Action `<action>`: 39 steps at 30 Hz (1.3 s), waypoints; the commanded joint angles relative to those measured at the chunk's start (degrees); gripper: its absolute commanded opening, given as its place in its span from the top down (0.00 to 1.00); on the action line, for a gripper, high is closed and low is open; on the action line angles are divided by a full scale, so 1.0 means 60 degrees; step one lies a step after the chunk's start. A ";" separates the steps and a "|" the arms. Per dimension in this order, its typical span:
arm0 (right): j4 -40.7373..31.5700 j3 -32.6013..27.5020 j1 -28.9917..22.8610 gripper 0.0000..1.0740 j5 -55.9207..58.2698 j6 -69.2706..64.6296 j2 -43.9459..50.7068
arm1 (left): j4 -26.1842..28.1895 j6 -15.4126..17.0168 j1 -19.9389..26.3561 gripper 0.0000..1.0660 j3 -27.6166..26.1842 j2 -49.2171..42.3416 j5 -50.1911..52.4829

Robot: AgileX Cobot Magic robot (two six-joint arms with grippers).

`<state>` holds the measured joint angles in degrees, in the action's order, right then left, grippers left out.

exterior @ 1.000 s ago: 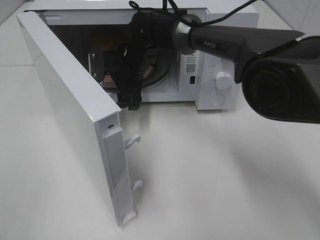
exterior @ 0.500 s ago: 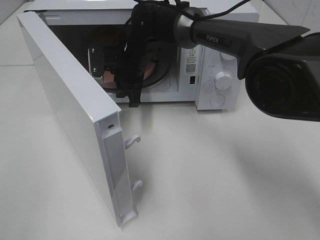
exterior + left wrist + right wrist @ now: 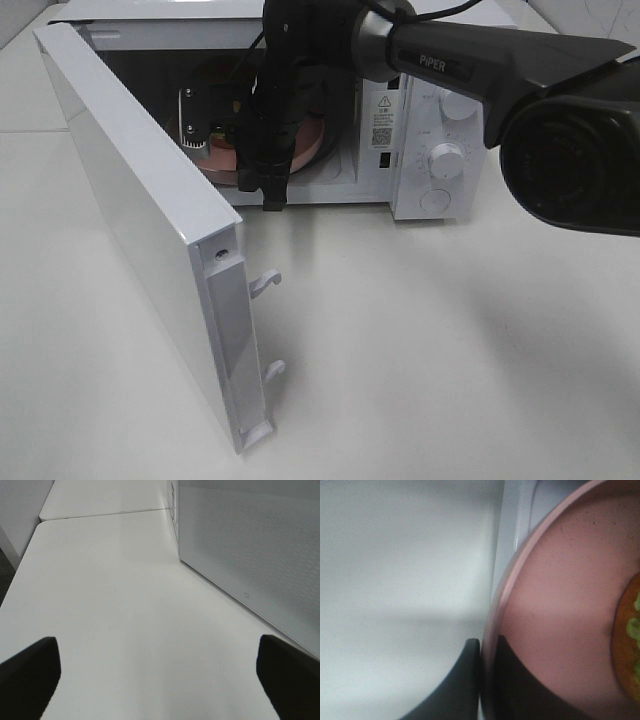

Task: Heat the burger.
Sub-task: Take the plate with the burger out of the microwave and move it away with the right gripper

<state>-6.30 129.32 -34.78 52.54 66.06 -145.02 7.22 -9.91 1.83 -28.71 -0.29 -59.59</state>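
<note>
We have the right gripper [image 3: 487, 680] pinched narrow on the rim of the pink plate [image 3: 555, 605], one finger above the rim and one below. The burger [image 3: 626, 650] sits on that plate, on the far side of the rim from the fingers, so it lies deeper into the microwave [image 3: 415, 130] than the grip does. The oven stands at the back edge of the worktop [image 3: 430, 340], with its door [image 3: 140, 220] swung out toward the front left corner. We judge that the coming move runs sideways, to the right across the cavity. The right arm is clearly the nearer one. The left gripper [image 3: 160, 680] hangs spread wide over bare worktop on the outer side of the door, holding nothing. We read "PiPER" [image 3: 446, 64] on the right arm. The oven's panel carries a QR sticker [image 3: 381, 135] and markings around a dial [image 3: 447, 159], too small for us to read.
</note>
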 commanded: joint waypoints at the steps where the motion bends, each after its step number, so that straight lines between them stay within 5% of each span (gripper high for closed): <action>1: -0.0076 -0.0143 0.0010 1.00 0.0917 -0.0124 -0.0134 | 0.0019 0.0038 0.0019 0.05 0.0029 -0.0172 0.0048; 28: 0.0353 -0.0315 -0.0019 1.00 0.1623 -0.0353 0.0678 | 0.0019 0.0038 0.0019 0.05 0.0029 -0.0172 0.0048; 33: 0.0363 -0.2044 -0.0105 1.00 0.0611 0.0095 0.1671 | 0.0019 0.0038 0.0019 0.05 0.0029 -0.0172 0.0048; 39: 0.0439 -0.2874 -0.0105 1.00 0.0220 0.0105 0.2263 | 0.0019 0.0038 0.0019 0.05 0.0029 -0.0172 0.0048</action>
<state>-3.55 112.59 -35.07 54.37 66.00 -132.53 7.22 -9.91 1.83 -28.71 -0.29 -59.59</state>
